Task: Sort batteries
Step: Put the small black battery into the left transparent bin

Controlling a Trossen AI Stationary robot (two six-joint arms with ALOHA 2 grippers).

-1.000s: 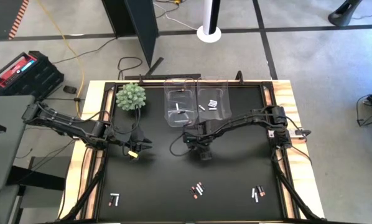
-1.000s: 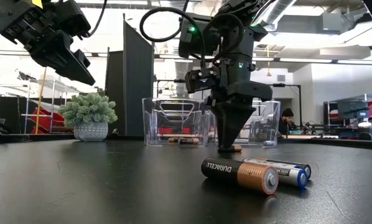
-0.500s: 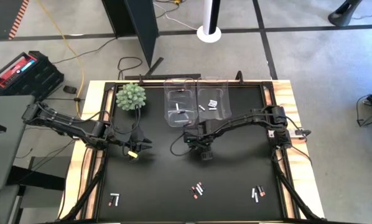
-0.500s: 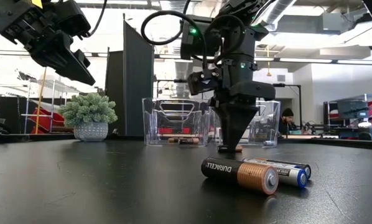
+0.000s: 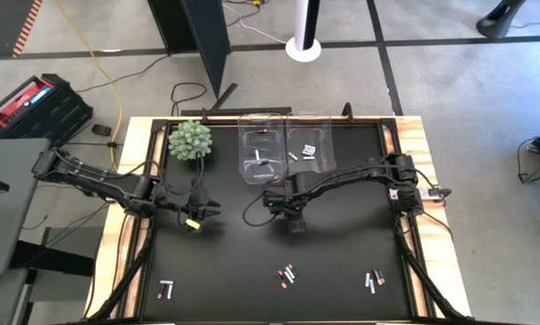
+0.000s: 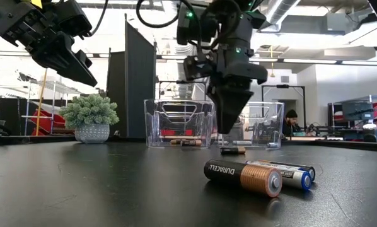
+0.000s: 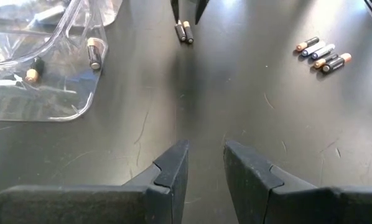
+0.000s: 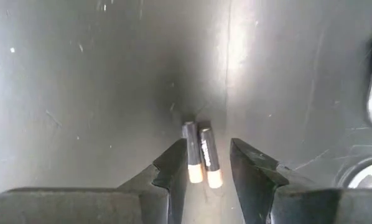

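Two dark batteries with copper ends lie side by side on the black table, below my right gripper. That gripper is open and empty and hangs a little above them in the low view. The pair also shows in the low view and the left wrist view. My left gripper is open and empty, raised over the table's left part. Other batteries lie in small groups near the front edge. More batteries lie in two clear bins.
A small potted plant stands at the far left of the table, beside the bins. In the low view a few large-looking batteries lie close to the camera. Bare black table lies between the two grippers and the front groups.
My right gripper has gone straight up from the table, where its fingertips stood at the two dark batteries. The batteries stay lying on the table below it.
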